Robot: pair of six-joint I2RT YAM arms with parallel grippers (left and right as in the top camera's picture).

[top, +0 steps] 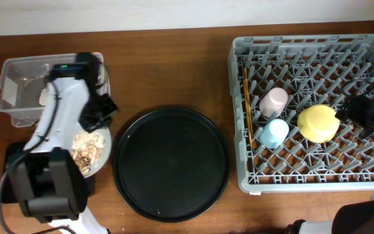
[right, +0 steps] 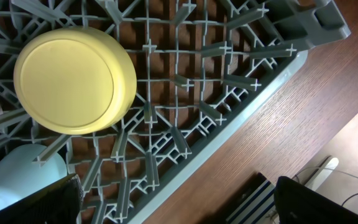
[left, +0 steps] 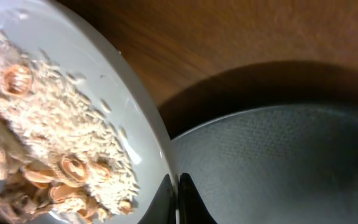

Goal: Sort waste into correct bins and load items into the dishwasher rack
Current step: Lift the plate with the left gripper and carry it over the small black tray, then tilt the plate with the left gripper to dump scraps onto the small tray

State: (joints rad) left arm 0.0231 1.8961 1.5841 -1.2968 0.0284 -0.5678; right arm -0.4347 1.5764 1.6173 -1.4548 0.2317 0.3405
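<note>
step in hand, as i judge it: empty the food scraps point(left: 55, 143) off the plate point(left: 104, 74) into the black tray point(top: 12, 156), then rack the plate.

1. status. the left gripper point(left: 178, 186) has its jaws pinched on the plate's rim, nearly closed, with only the rim between them. the plate is at the left of the table, just beside the round tray point(left: 278, 168), and the scraps are heaped across it. i cannot tell its tilt. the black tray lies under the arm, mostly hidden in the overhead view.
2. aim. i keep the pouring edge over the black tray, away from the round tray and the clear tub point(top: 50, 84), which i take for the paper bin.
3. tilt. i tip slowly. the fine grains will likely slide before the larger curled pieces, and a thin rim grip could slip under a jerk.
4. other arm. the right gripper point(right: 179, 199) hovers above the rack point(right: 272, 74), jaws spread wide, holding nothing. the yellow bowl point(right: 73, 78), blue cup point(right: 17, 174), pink cup point(top: 274, 101) and chopsticks point(top: 246, 104) sit in the rack. i plan a free peg row for the plate.
</note>
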